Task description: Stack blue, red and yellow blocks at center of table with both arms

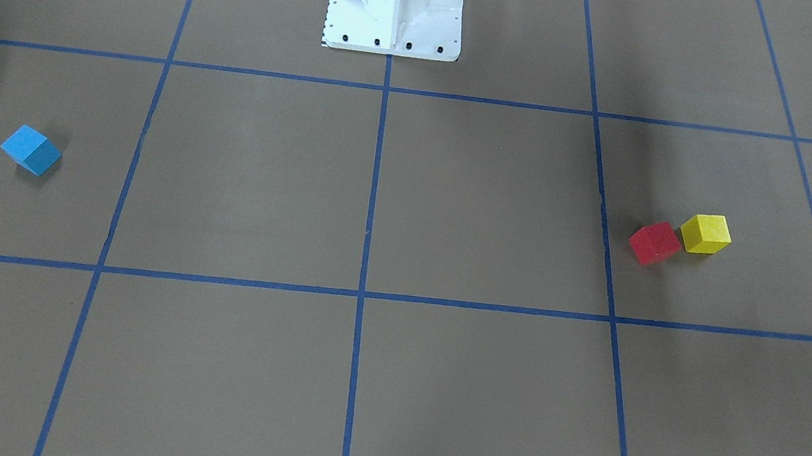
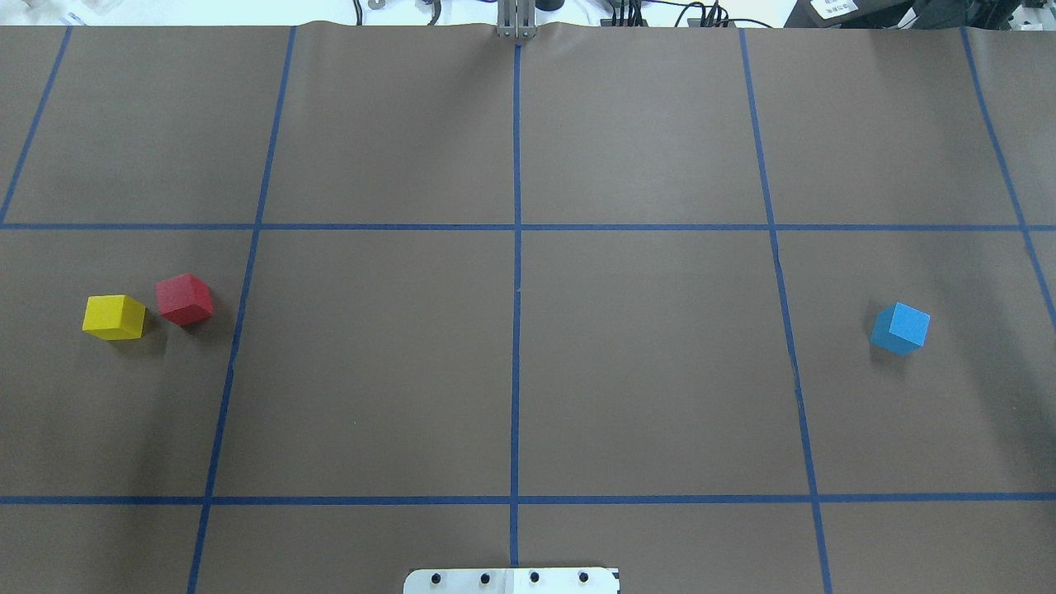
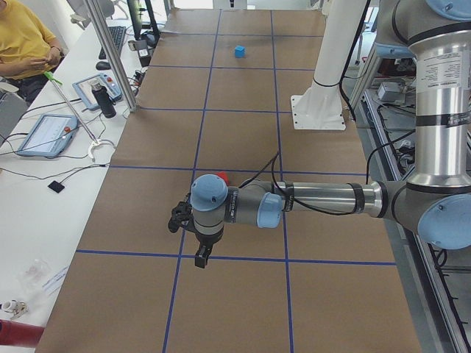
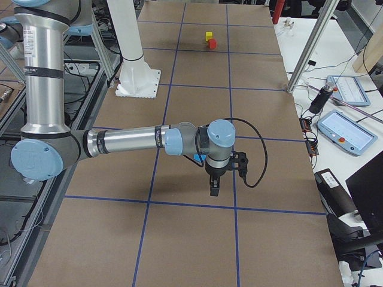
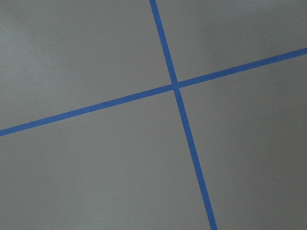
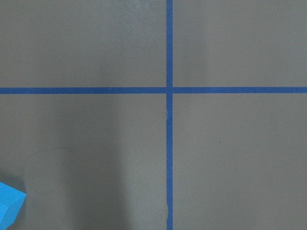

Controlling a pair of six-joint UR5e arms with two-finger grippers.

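Observation:
The blue block (image 2: 900,328) lies on the robot's right side of the table; it also shows in the front view (image 1: 31,150) and at the right wrist view's lower left corner (image 6: 9,206). The red block (image 2: 184,299) and the yellow block (image 2: 114,317) lie close together on the robot's left side. My left gripper (image 3: 200,257) hangs above the table near the red block, which is partly hidden behind the arm. My right gripper (image 4: 213,188) hangs above the table near the blue block's side. Both grippers show only in the side views, so I cannot tell whether they are open or shut.
The white robot pedestal (image 1: 396,7) stands at the table's robot-side edge. Blue tape lines (image 2: 516,330) divide the brown table into squares. A side bench with tablets (image 4: 344,128) and metal posts (image 4: 308,54) runs along the far edge. An operator (image 3: 22,37) sits there.

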